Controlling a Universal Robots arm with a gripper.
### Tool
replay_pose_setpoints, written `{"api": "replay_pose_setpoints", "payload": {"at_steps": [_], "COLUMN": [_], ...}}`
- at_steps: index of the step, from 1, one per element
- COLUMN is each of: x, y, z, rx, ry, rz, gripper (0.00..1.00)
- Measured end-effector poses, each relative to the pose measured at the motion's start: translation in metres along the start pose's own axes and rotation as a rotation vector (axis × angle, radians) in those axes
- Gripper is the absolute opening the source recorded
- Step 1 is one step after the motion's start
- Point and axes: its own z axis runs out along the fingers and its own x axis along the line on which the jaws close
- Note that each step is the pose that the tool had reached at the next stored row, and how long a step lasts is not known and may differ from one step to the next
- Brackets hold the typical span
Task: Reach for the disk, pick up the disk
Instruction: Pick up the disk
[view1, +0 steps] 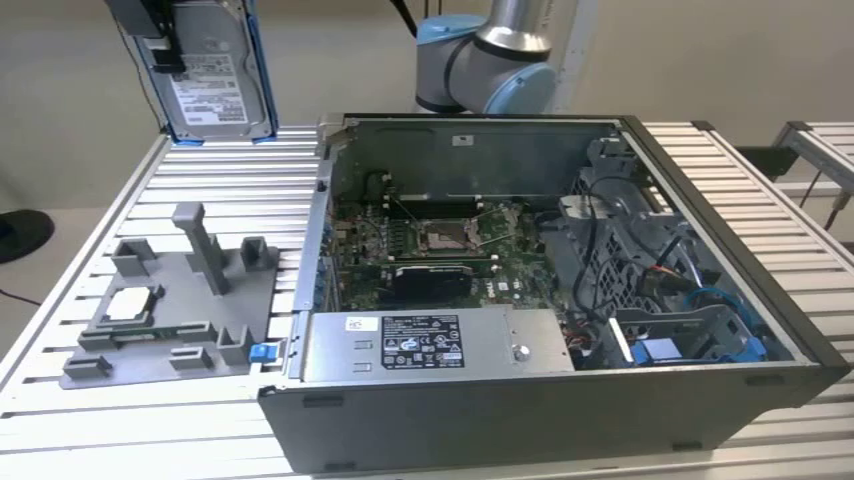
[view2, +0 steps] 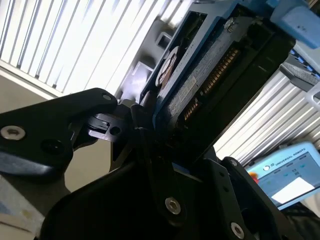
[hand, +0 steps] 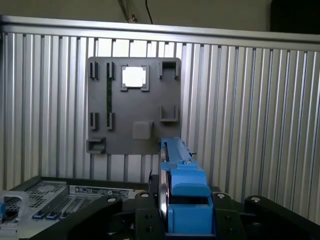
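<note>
Gripper (hand: 186, 219) pinches the disk (view1: 214, 80) by its flat faces, holding it upright, long axis vertical, clear above the tabletop (view1: 200, 185), to the exterior view's left of the case (view1: 534, 420).

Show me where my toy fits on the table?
Bare table slats lie beyond the grey tray, toward the held disk, and past the computer case on the exterior view's right. Inside the case is crowded.

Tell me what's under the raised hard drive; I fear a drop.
The slatted aluminium table, grey plastic fixture plate nearby. The silver-grey, blue-bracketed drive itself covers the spot directly beneath.
</note>
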Motion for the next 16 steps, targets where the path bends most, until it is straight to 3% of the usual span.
{"api": "replay_pose_setpoints", "payload": {"at_steps": [16], "x": [0.0012], "y": [-0.0334], "z": [-0.0006], "rx": [-0.0002], "ry": [0.0], "rz": [0.0], "gripper": [0.0]}}
